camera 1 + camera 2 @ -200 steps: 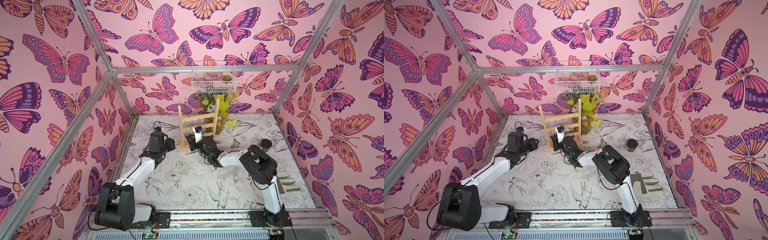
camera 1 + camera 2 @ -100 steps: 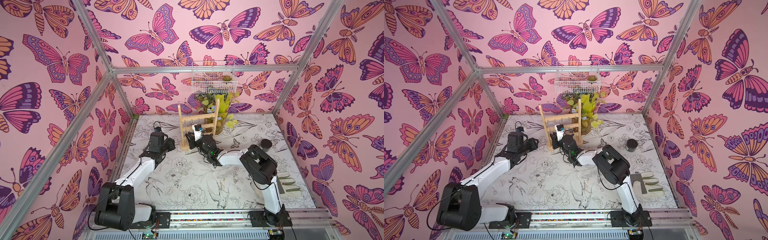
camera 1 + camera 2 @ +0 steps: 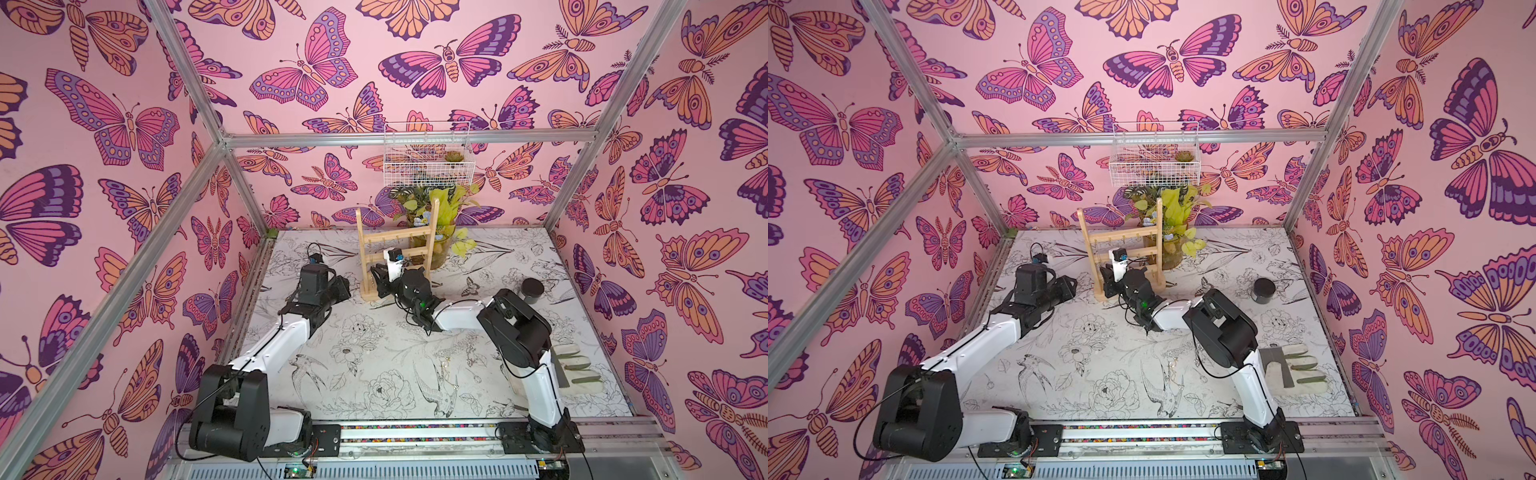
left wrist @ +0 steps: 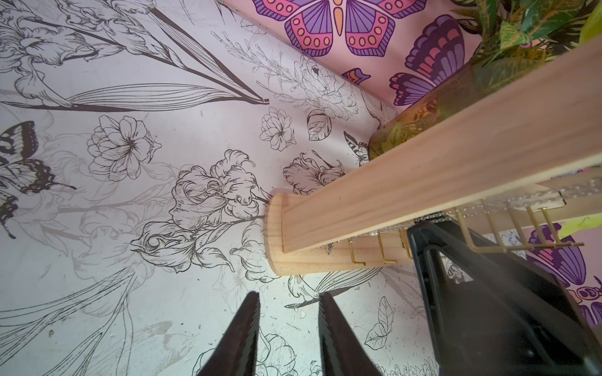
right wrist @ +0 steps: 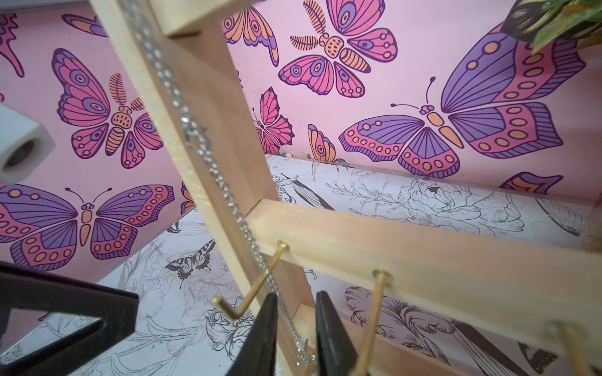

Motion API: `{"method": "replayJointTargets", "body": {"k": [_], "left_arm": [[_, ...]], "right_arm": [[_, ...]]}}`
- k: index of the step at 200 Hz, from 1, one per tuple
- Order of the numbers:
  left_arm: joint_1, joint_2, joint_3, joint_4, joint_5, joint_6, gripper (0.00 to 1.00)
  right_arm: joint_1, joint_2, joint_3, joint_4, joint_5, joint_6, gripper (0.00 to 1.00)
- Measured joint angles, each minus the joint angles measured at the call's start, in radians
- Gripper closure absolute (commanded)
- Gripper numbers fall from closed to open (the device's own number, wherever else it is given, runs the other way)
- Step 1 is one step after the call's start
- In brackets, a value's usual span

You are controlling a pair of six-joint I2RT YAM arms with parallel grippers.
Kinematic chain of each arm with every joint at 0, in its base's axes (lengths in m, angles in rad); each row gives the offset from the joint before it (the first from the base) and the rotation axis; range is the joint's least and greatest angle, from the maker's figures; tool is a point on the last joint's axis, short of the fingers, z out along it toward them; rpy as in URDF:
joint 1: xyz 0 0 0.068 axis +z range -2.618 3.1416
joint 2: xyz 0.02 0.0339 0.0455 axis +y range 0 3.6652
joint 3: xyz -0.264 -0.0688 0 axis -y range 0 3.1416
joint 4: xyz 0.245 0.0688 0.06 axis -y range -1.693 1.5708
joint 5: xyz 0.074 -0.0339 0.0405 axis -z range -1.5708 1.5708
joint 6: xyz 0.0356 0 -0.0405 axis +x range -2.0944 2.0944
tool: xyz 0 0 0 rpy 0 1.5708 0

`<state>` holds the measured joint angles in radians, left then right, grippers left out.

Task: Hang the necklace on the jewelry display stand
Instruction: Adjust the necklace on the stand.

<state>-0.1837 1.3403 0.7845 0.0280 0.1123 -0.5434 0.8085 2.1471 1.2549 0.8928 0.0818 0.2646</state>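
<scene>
The jewelry display stand (image 3: 397,249) (image 3: 1121,245) is a light wooden rack with gold hooks, standing at the back of the table. The necklace (image 5: 208,156) is a fine chain running down along one post (image 5: 208,107) and past a hook. Its lower end lies between the fingers of my right gripper (image 5: 296,294) (image 3: 380,278). Those jaws stand a little apart and the chain is not pinched. The chain (image 4: 508,198) also shows along a crossbar in the left wrist view. My left gripper (image 4: 290,294) (image 3: 343,286) is open and empty, well above the table just left of the stand's base.
A glass vase of green leaves (image 3: 440,245) stands right behind the stand. A white wire basket (image 3: 426,162) hangs on the back wall. A black cup (image 3: 532,289) sits to the right, and a work glove (image 3: 577,370) lies at the front right.
My right gripper has edged further in toward the stand, and its jaws have narrowed slightly. The left arm has not moved.
</scene>
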Motion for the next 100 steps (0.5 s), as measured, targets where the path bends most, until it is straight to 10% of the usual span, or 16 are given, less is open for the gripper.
{"method": "replayJointTargets", "body": {"k": [100], "left_arm": [[0.000,0.000,-0.006,0.002,0.000,0.000,0.67]], "right_arm": [[0.000,0.026,0.020,0.005,0.023,0.000,0.77]]}}
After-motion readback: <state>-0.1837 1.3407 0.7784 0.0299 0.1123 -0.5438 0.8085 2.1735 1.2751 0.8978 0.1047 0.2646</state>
